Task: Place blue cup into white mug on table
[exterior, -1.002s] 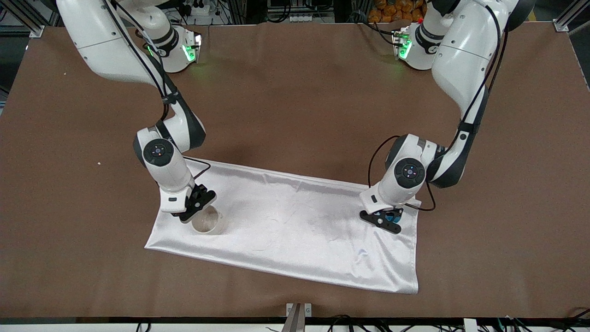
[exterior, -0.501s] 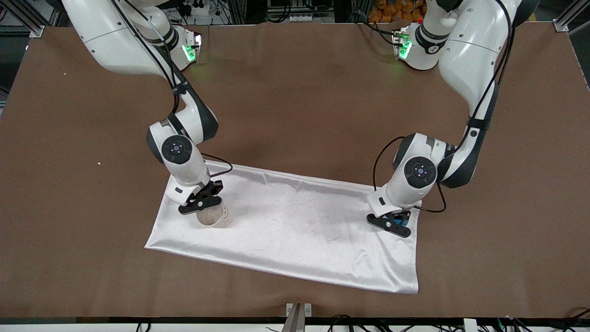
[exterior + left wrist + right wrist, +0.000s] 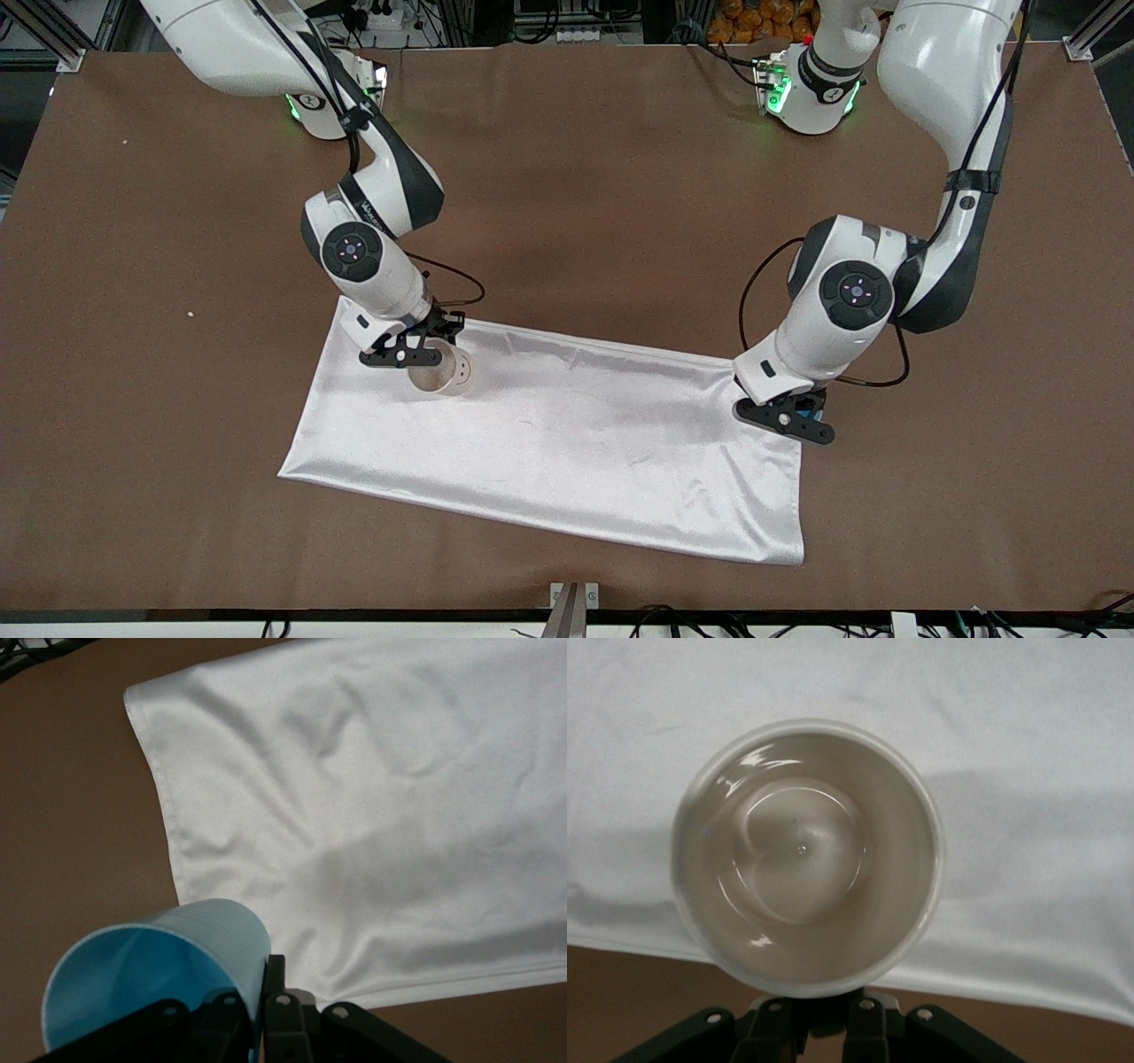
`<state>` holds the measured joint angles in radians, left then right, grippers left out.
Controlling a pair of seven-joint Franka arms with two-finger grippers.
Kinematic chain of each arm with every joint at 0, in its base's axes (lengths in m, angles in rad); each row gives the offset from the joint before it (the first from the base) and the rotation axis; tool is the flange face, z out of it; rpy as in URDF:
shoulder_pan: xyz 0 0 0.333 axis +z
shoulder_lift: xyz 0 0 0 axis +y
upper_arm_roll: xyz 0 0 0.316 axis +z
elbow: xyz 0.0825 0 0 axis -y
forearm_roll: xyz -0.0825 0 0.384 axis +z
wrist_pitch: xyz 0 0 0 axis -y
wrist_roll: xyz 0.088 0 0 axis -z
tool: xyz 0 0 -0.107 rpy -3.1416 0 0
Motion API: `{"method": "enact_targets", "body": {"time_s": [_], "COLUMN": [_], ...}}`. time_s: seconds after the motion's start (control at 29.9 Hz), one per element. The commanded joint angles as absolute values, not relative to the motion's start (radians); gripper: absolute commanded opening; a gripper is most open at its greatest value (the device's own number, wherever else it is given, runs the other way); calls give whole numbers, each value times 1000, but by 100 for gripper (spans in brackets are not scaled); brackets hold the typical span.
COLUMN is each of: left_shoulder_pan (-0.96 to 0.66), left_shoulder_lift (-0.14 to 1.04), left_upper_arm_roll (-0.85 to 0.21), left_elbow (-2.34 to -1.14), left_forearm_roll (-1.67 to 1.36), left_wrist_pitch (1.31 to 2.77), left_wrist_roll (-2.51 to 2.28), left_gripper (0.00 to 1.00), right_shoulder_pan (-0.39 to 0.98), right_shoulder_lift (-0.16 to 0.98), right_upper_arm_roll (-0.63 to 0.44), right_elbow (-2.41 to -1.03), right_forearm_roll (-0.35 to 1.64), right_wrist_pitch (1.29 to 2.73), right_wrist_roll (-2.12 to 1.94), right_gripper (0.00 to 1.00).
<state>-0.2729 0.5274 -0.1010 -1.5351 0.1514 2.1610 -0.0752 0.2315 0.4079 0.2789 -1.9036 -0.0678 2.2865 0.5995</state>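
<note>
Black-fingered left gripper (image 3: 795, 418) is clamped on the rim of the small round bright-blue plastic cup (image 3: 151, 970), holding it in the air over the corner of the white rectangular cloth (image 3: 567, 443) at the left arm's end of the bench (image 3: 142, 354); cup is tilted on its side, mouth open, thin ribbed wall, empty inside. Front view shows only a sliver of blue under the fingers

Right gripper (image 3: 409, 354) is closed on the rim of the small white cylindrical mug (image 3: 806, 855), lifted over the cloth toward the right arm's end. Mug is upright, glossy cream-beige inside, empty; small dark marks on its side, handle not visible

Progress: both items grasped and up, roughly halfway at a guess. Cup and mug are well apart. Left to do: bring them together, line the cup over the mug mouth, drop it in; mug likely goes back down on the bench
</note>
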Motion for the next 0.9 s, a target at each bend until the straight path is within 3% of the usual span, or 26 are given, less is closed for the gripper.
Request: {"method": "enact_targets", "body": {"time_s": [0.0, 0.3, 0.63, 0.87], "left_shoulder_pan": [-273, -282, -282, -282], "left_shoulder_lift": [459, 384, 324, 311], "left_upper_arm_roll": [-107, -115, -147, -173], "left_elbow": [-1559, -1563, -1571, -1575], "left_forearm_roll": [158, 153, 150, 150], "left_wrist_pitch": [2092, 1970, 1885, 1878], "left_wrist_roll": [-124, -175, -241, -282], "left_gripper": [0, 0, 0, 0], "right_shoulder_pan": [250, 435, 540, 574], "right_shoulder_lift": [264, 255, 285, 350], "right_upper_arm_roll": [344, 376, 374, 374], "right_elbow": [-2060, -2131, -2129, -2120], "right_forearm_roll": [-38, -54, -60, -179], "right_wrist_pitch": [2304, 2384, 2382, 2376], "right_wrist_roll": [765, 1046, 1189, 1333], "right_gripper": [0, 0, 0, 0]}}
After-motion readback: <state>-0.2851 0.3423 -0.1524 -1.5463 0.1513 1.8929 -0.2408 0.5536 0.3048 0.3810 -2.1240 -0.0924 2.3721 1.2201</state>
